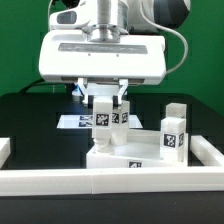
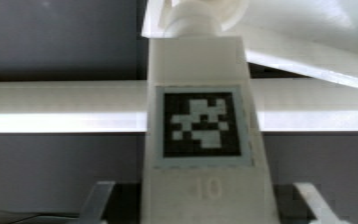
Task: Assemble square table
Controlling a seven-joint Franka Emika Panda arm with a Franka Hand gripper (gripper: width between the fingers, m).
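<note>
Fitting a leg [image 1: 106, 117] to the square slab [image 1: 128, 155]: gripper [image 1: 107, 108] grasping the blocky white leg between its two fingers [image 1: 92, 110], holding it upright over the slab's corner nearest the exterior view's left. Leg's lower end meeting or nearly meeting the slab there; actual contact too close to call. Slab lying just behind the long low border wall [image 1: 110, 182], raised rim facing up, with another leg [image 1: 173, 133] already standing upright at the corner toward the exterior view's right, its tag facing the camera. Marker board [image 1: 75, 121] lying flat behind the gripper, partly hidden.

In the wrist view: jaws clenched on the leg [image 2: 201, 110], dark pads [image 2: 101, 200] flanking its near end on both sides, tag squarely visible, far end pointing at a pale rounded feature on the slab [image 2: 309, 45], likely the corner hole; border wall [image 2: 60, 105] running as a bright band behind.

Judging the step as the second leg going in, with another in view behind the standing one. Next move probably calling for keeping the leg plumb, centring its tip on the corner hole, then pressing down and twisting until seated. Main hazard, by this reading: slight tilt or offset jamming the tip against the rim, or nudging the slab along the wall.
</note>
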